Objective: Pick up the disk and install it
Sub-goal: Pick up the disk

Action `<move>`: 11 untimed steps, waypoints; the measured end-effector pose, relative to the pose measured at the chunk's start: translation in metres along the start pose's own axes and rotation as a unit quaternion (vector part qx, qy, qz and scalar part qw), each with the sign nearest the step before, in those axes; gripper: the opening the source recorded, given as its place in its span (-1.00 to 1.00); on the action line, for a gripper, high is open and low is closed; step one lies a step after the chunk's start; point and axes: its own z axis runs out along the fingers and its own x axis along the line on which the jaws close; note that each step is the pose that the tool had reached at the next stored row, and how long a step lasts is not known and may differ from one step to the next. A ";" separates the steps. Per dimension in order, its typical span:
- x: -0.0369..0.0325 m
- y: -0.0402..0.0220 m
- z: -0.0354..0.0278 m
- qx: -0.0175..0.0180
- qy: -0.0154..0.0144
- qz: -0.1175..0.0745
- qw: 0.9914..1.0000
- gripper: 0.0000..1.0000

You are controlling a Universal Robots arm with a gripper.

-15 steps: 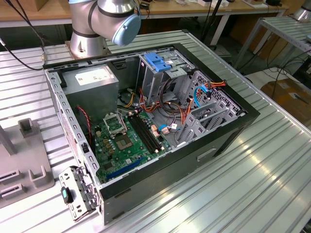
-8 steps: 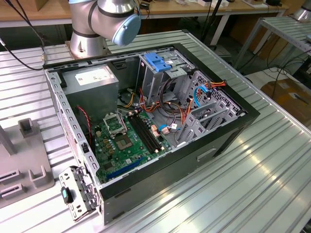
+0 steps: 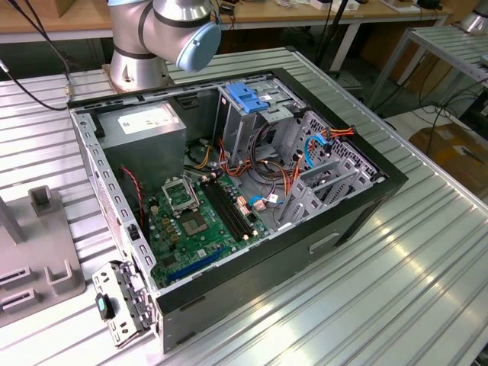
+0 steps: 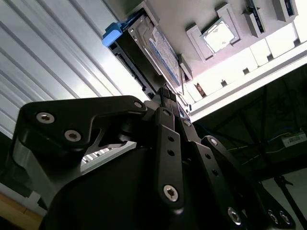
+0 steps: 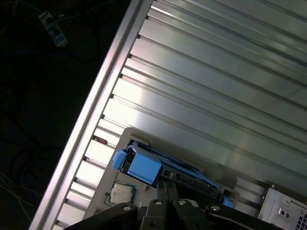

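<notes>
Hanging over the grey fixture (image 4: 201,14) that stands on the ribbed aluminium table (image 5: 216,72), my gripper (image 4: 166,91) points straight at the disk (image 4: 160,52). The two fingertips are drawn together until only a narrow slit is left between them, and I can make out nothing held in that slit. In both wrist views the tips overlap the near edge of the disk, so I cannot say whether they touch it or hang just short of it.

The disk stands on edge in the fixture, label face turned sideways, with its bright blue rails along the long sides and a blue tab at the far end (image 5: 146,167). A processor chip (image 4: 218,38) lies flat in a pocket of the same fixture, just beside the disk and apart from it.

The relation that matters: the disk lies directly ahead of the gripper (image 5: 167,186), not off to one side. Its long axis runs from the tips away toward the blue tab, following the fixture's edge. As I judge it, the slit between the tips crosses that axis rather than lying along it.

In the exterior view the open computer case (image 3: 305,191) sits on the table with its open side uppermost. A corner of the case (image 5: 283,211) appears near the fixture in the first wrist view. The disk is therefore outside the case and not yet installed.
</notes>
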 end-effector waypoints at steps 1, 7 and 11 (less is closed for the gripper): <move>0.0000 0.0000 0.0000 0.000 0.000 0.000 1.000 -0.79; 0.0000 0.0000 0.0000 0.000 0.000 -0.001 1.000 -0.79; 0.0000 0.0000 0.0000 0.000 0.000 -0.001 1.000 -0.79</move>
